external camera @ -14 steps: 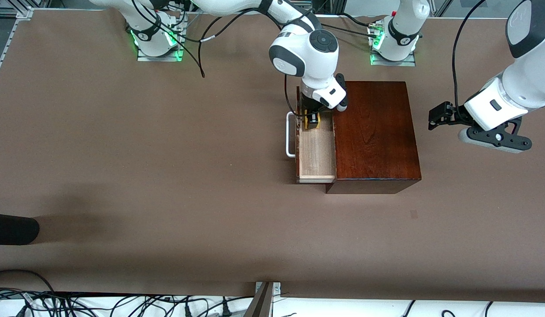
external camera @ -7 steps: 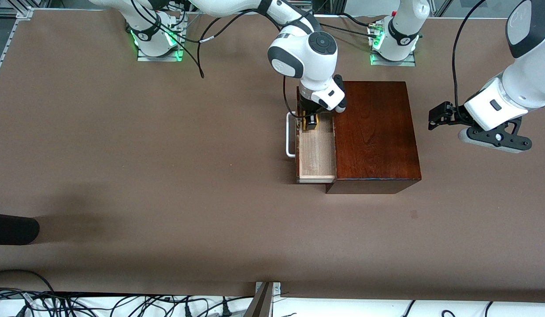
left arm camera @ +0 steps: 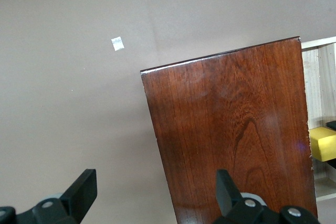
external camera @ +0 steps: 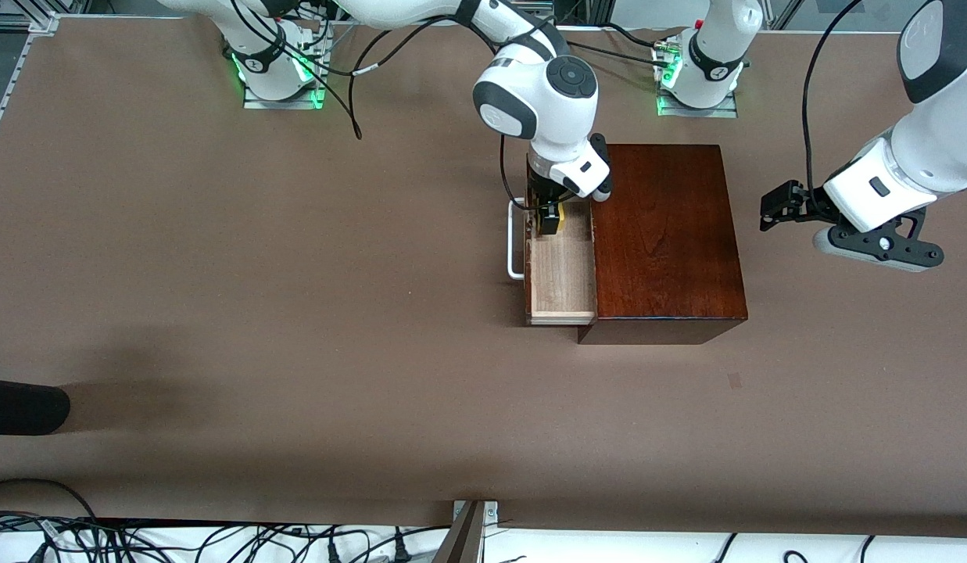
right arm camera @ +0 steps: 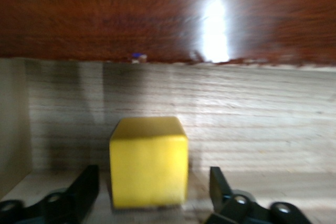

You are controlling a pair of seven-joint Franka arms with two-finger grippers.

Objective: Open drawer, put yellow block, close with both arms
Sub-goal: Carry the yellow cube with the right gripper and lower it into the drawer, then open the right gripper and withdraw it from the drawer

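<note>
The drawer (external camera: 563,277) stands pulled out of the mahogany box (external camera: 663,234) toward the right arm's end of the table, its white handle (external camera: 513,238) outermost. The yellow block (external camera: 551,223) sits on the drawer's pale floor (right arm camera: 252,124) at the end farther from the front camera. My right gripper (external camera: 547,213) is down in the drawer, open, with a finger on each side of the block (right arm camera: 148,161) and a gap at each. My left gripper (external camera: 874,249) is open and empty, waiting in the air past the box at the left arm's end. Its wrist view shows the box top (left arm camera: 236,129) and the block (left arm camera: 323,144).
A small pale tape mark (external camera: 733,381) lies on the brown table nearer the front camera than the box. A dark object (external camera: 22,407) reaches in at the table's edge at the right arm's end. Cables lie along the front edge.
My right gripper and the yellow block have shifted slightly toward the drawer's front. The left arm has not moved.
</note>
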